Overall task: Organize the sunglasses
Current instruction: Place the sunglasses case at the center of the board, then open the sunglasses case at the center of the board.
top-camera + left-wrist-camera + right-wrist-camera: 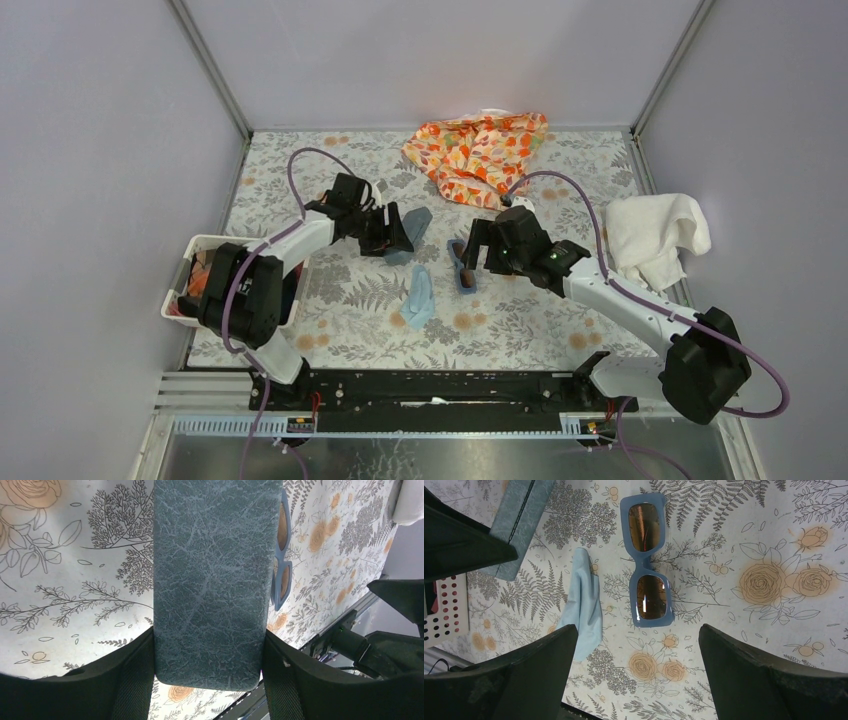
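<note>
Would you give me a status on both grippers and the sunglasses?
Left gripper shut on grey textured rectangular case. Right gripper open above blue-framed brown-lensed sunglasses, lying flat. Light blue cloth beside them, not touching.

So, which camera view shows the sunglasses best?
The right wrist view: the sunglasses lie whole and large in it, blue frame and both brown lenses clear. The top external view shows them only small. The left wrist view shows just a strip of them, the rest hidden behind the case.
</note>
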Robot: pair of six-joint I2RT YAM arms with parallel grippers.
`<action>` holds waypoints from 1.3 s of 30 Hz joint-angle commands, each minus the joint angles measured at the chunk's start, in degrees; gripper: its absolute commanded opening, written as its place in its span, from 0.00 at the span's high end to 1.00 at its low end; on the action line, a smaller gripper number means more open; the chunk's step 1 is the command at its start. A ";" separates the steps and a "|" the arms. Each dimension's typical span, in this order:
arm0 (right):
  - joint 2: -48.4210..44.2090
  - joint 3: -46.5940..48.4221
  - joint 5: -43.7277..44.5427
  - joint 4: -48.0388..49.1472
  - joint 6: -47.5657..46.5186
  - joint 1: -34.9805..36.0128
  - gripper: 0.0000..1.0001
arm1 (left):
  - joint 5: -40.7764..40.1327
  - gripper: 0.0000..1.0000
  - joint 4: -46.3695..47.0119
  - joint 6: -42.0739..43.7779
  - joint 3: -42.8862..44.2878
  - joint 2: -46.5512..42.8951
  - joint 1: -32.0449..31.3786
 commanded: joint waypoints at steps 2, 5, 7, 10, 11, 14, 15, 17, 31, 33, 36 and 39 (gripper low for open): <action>-1.30 0.36 1.76 0.21 -1.04 0.29 0.00 | 2.34 0.66 5.54 -1.01 -1.98 -2.82 0.21; -2.06 -0.51 2.03 0.59 -1.03 0.32 0.00 | -10.31 0.68 3.96 -3.64 -1.77 -3.77 -0.53; -2.03 -0.91 2.55 0.67 -1.05 0.32 0.00 | -23.87 0.67 0.75 -5.38 0.23 -3.62 -3.50; -1.15 -0.56 3.14 0.55 -1.38 0.34 0.00 | -34.03 0.61 0.35 -9.20 2.29 -2.20 -7.74; -0.87 -0.26 3.27 0.33 -1.50 0.36 0.00 | -35.04 0.59 1.55 -10.63 2.38 -1.50 -8.77; -0.14 0.49 3.62 0.02 -1.70 0.35 0.00 | -37.39 0.51 3.47 -15.01 4.12 2.36 -11.42; 0.11 0.69 3.79 0.00 -1.71 0.33 0.00 | -37.65 0.47 3.49 -16.38 5.42 4.38 -12.12; 0.47 1.03 4.05 -0.29 -1.50 0.33 0.00 | -34.62 0.25 3.01 -17.79 9.45 8.94 -12.85; 7.64 10.55 10.06 -5.09 -1.04 3.34 0.00 | -26.12 0.01 -4.58 -17.60 6.60 -9.77 -6.38; 13.54 16.85 13.91 -8.84 -0.16 6.27 0.00 | -23.32 0.01 -5.18 -17.88 1.86 -14.60 -2.00; 23.08 28.18 16.87 -12.33 1.25 9.48 0.00 | -24.69 0.01 -9.46 -17.35 -0.79 -20.61 2.56; 32.24 37.75 19.67 -15.67 3.21 10.69 0.00 | -26.83 0.01 -11.97 -18.47 -3.06 -24.64 4.23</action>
